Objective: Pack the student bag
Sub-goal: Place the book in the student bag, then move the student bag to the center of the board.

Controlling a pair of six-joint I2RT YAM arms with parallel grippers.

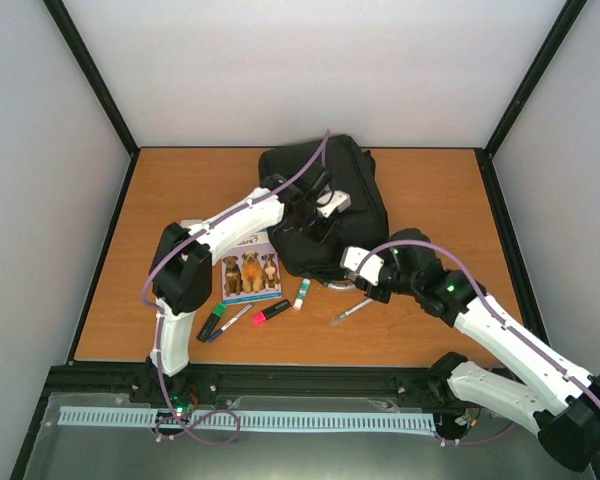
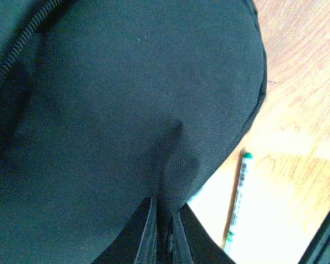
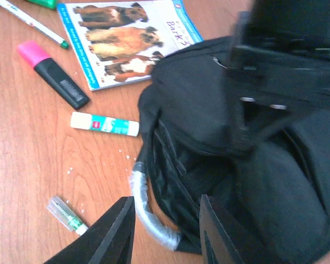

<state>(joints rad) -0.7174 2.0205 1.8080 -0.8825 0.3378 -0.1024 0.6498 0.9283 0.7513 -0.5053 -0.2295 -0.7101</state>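
R gripper (image 3: 166, 201), jaws apart, over grey handle (image 3: 147, 215) at near end of bag (image 1: 355, 175). Beside it: book (image 1: 250, 270), glue stick (image 1: 302, 293). Bag sits mid-table; L gripper (image 2: 165, 217) clamped on its fabric. Prob. opening step; next needs zip found.

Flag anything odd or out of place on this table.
The student bag is puckered: the left claw pinches a ridge of its fabric rather than a zip or handle. Pale specks litter the table near the glue stick.
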